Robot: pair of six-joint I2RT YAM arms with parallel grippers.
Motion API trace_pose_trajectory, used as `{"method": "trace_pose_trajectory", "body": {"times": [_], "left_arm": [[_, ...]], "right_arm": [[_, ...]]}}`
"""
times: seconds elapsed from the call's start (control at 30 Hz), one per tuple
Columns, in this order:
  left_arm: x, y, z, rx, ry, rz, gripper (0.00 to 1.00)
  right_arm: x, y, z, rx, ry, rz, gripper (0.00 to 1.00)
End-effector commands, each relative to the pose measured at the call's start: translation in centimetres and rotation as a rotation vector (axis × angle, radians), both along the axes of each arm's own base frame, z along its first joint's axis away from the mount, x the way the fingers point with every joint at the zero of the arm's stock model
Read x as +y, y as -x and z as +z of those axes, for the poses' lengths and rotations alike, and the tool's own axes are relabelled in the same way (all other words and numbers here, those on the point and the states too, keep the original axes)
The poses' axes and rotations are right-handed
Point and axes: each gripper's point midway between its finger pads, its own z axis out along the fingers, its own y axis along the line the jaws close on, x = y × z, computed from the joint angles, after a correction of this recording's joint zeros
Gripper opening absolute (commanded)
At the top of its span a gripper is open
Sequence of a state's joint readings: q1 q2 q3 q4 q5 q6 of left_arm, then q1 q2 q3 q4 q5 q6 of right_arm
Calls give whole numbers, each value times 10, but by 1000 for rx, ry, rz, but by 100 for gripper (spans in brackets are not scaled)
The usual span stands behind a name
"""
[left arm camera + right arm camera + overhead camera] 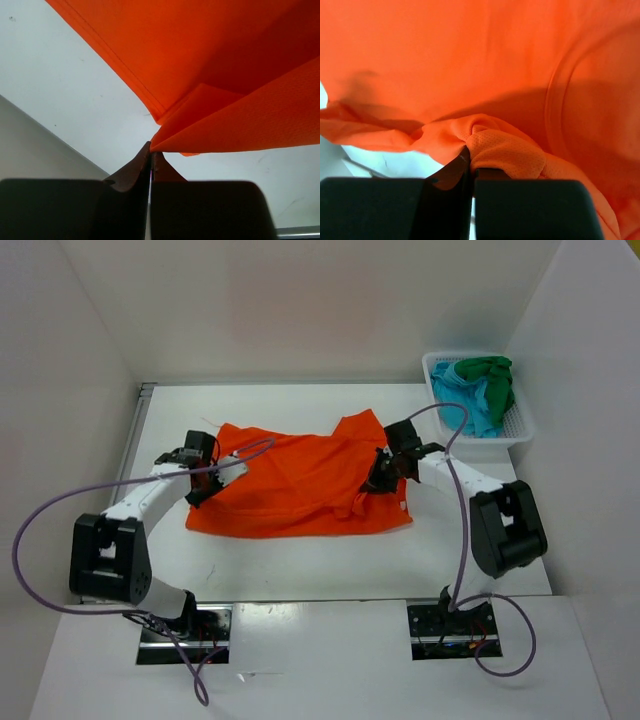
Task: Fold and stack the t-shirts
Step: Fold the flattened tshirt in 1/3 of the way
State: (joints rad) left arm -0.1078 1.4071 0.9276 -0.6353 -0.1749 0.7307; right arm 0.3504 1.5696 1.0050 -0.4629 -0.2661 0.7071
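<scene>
One orange shirt [300, 485] partly folded, basket [522, 430] beyond right tool [380, 478]

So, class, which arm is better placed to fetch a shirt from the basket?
Probably right: the basket sits far right, near the right gripper; the left gripper is across the orange shirt.

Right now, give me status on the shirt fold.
Left pincer shut on orange t-shirt edge; right pincer shut on its bunched cloth. It lies partly folded on the table. Green t-shirt and turquoise t-shirt in basket, clear of the work.
</scene>
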Motion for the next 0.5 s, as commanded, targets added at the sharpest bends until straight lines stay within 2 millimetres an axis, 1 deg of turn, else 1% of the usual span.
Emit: {"method": "trace_pose_trajectory", "body": {"times": [0.0,0.03,0.07,0.1,0.13,0.17,0.2,0.23,0.27,0.3,0.33,0.37,0.4,0.43,0.47], "left_arm": [[-1,-38,1,-45,3,77,0],[-2,-44,-2,-38,7,87,0],[2,-49,-2,-39,-13,110,0],[2,-58,2,-54,-16,122,0],[1,-62,-4,-45,-12,135,0],[3,-65,-6,-51,-24,140,0],[3,-68,-3,-61,-23,140,0],[3,-70,-5,-66,-18,150,0],[4,-75,-1,-86,-25,155,1],[6,-74,-4,-75,-36,159,2],[5,-76,-7,-77,-36,159,2],[8,-76,-9,-70,-50,164,4],[11,-77,-13,-61,-52,173,6],[12,-77,-15,-55,-58,184,9],[12,-76,-15,-56,-54,193,11]], "right_arm": [[-2,-40,2,-64,-12,23,0],[-5,-41,-3,-56,-4,22,0],[-9,-47,-2,-64,-2,18,0],[-9,-47,-5,-56,1,18,0],[-12,-51,-8,-56,7,17,0],[-11,-50,-7,-58,3,29,0],[-14,-51,-12,-44,6,21,1],[-14,-51,-12,-44,6,20,1],[-20,-49,-17,-29,10,8,3],[-19,-46,-22,-23,4,13,5],[-24,-48,-22,-23,4,-1,9],[-25,-47,-24,-23,4,-1,13],[-28,-51,-22,-31,-8,-10,27],[-32,-52,-26,-22,-6,-22,34],[-32,-52,-26,-26,-3,-15,40]]}}
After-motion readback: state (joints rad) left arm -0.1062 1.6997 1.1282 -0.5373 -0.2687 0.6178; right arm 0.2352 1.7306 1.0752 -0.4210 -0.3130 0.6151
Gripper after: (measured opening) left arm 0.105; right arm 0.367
